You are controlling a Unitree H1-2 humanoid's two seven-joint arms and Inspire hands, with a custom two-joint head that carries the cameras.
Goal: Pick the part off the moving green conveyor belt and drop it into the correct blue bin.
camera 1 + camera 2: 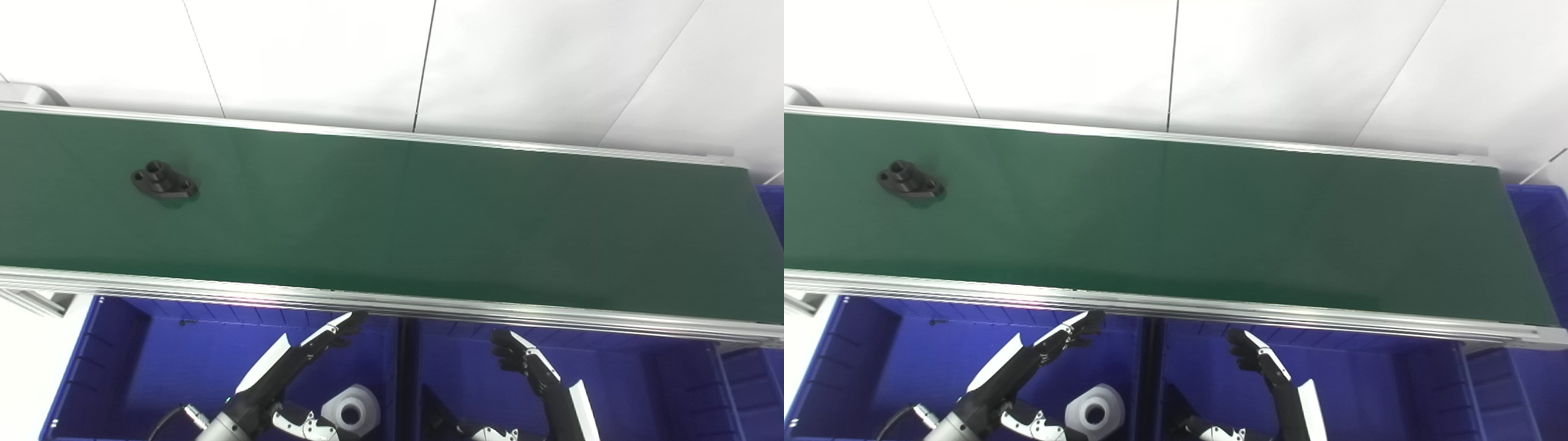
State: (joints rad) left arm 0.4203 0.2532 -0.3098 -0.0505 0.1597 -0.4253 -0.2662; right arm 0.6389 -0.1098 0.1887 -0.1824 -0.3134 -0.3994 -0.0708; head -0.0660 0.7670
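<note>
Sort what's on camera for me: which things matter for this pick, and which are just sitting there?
Part of the job:
black part, lying on the belt's left stretch
green conveyor belt
left blue bin and right blue bin, below the belt's near rail
left hand and right hand, both open, holding nothing

Just lying about:
white part already in the left bin
another blue bin past the belt's right end

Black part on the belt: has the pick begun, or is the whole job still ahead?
Done: a white part already lies in the left blue bin. In hand: nothing; the left robot hand and right robot hand hover open over the bins, below the belt edge. Left: the black part rides the green conveyor belt far left, untouched; grasping and binning it remain.
</note>
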